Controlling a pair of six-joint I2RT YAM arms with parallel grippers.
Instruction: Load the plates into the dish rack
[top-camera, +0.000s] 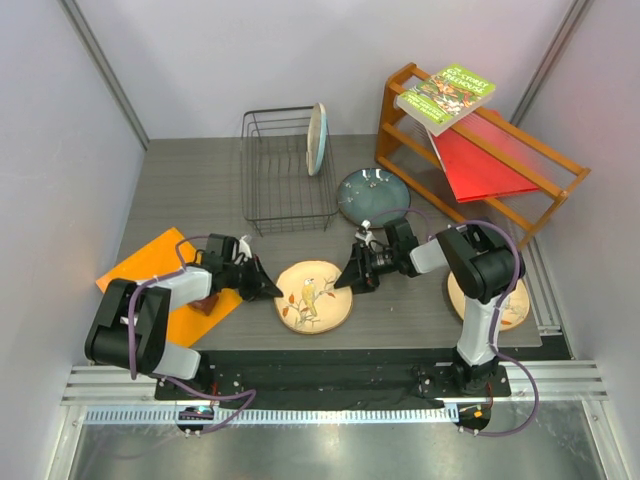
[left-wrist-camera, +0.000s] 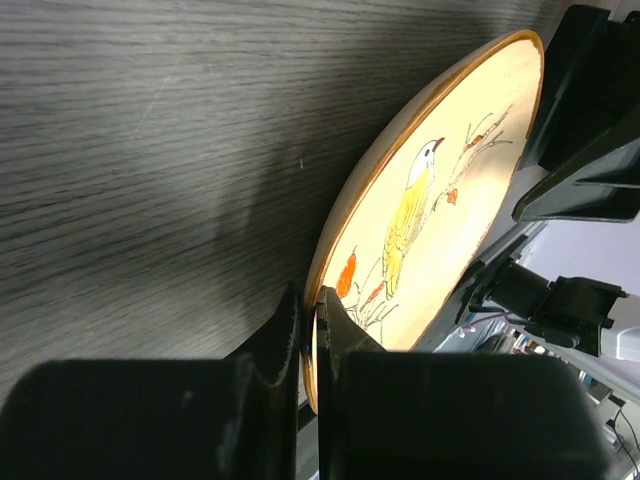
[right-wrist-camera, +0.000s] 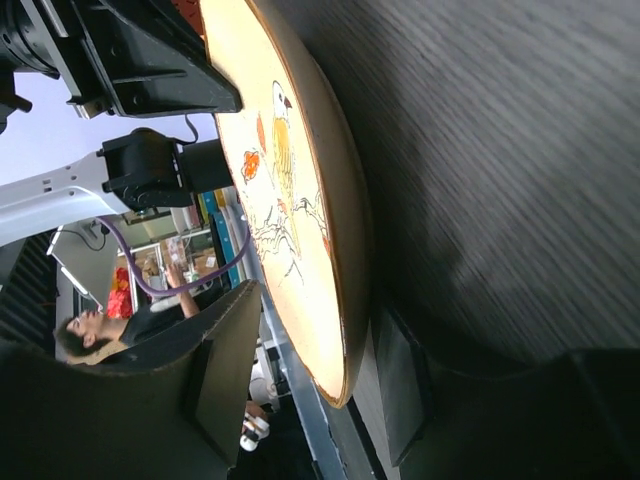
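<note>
The bird plate (top-camera: 314, 296) in hand sits by the middle of the table's (top-camera: 200, 190) near edge, well apart from the dish rack (top-camera: 285, 190) at the far edge. The views don't show whether it has left the surface yet.

Your left pincer (left-wrist-camera: 312, 320) is clamped on the plate's left rim, fingers tight on either side of it. Your right pincer (right-wrist-camera: 310, 375) straddles the opposite rim with its fingers apart. One is under the plate and one over the painted face, with a gap showing on the face side.

So you are at the pickup, judging by this, with a two-sided hold only half made. Next you need to:
- close the right pincer on the rim;
- raise both ends together so the plate doesn't twist;
- turn it on edge and carry it to the rack.

The cream plate (top-camera: 316, 138) already stands upright at the rack's right side, so aim for a free slot beside it. Lift high enough to clear the dark plate (top-camera: 372, 195), which lies just beside the rack's right wall. The second bird plate (top-camera: 512, 308) waits at the table's right edge, partly under your right arm.
</note>
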